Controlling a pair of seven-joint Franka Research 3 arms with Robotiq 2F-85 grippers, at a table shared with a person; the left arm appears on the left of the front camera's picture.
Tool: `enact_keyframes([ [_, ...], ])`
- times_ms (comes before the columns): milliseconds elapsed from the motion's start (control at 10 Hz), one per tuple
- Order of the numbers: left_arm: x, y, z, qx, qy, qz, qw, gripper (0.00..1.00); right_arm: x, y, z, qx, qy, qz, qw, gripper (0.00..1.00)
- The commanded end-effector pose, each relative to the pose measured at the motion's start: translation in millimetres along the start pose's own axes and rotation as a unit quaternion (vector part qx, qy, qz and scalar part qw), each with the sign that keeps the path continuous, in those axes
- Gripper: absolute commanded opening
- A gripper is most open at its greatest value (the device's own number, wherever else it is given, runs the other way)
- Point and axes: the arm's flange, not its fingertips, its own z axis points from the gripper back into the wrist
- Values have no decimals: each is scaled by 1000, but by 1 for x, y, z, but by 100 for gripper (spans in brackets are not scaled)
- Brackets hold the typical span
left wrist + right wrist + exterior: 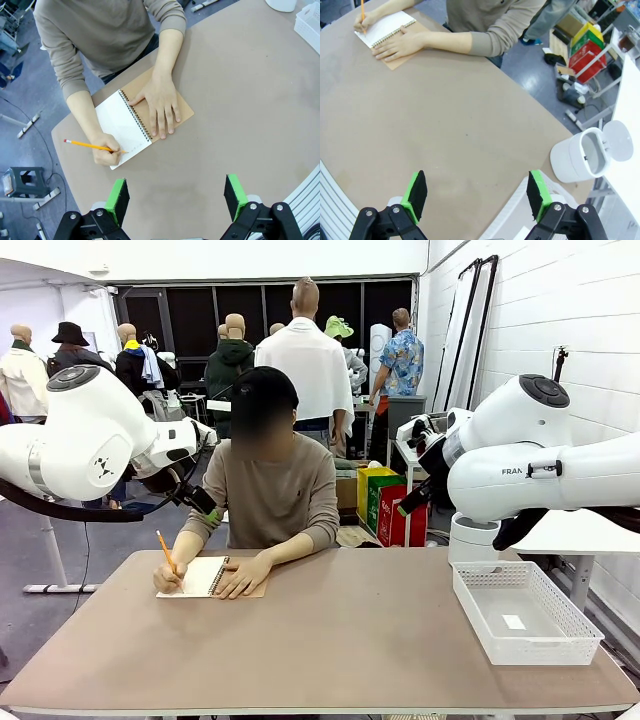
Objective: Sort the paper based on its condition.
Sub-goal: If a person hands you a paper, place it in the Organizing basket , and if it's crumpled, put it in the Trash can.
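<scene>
No loose paper is in view. At the far left of the table a person writes with an orange pencil on the white page of a spiral notebook with a brown cover. Their other hand lies flat on that cover. The notebook and pencil also show in the front view, and the notebook in the right wrist view. My left gripper hangs open high above the table, nearer me than the notebook. My right gripper is open and empty above the table's right part.
A white mesh basket stands at the table's right edge with a small white label inside; its corner shows in the left wrist view. A white lidded bin stands on the tabletop near the table's edge. Bare tabletop lies between notebook and basket.
</scene>
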Motion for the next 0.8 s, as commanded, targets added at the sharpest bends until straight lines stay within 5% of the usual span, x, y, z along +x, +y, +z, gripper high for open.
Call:
enact_keyframes([
  [0, 0, 0, 0, 0, 0, 0, 1000, 100, 0, 0, 0, 0, 3, -4, 1000, 100],
  [700, 0, 0, 0, 0, 0, 0, 1000, 100, 0, 0, 0, 0, 3, -4, 1000, 100],
])
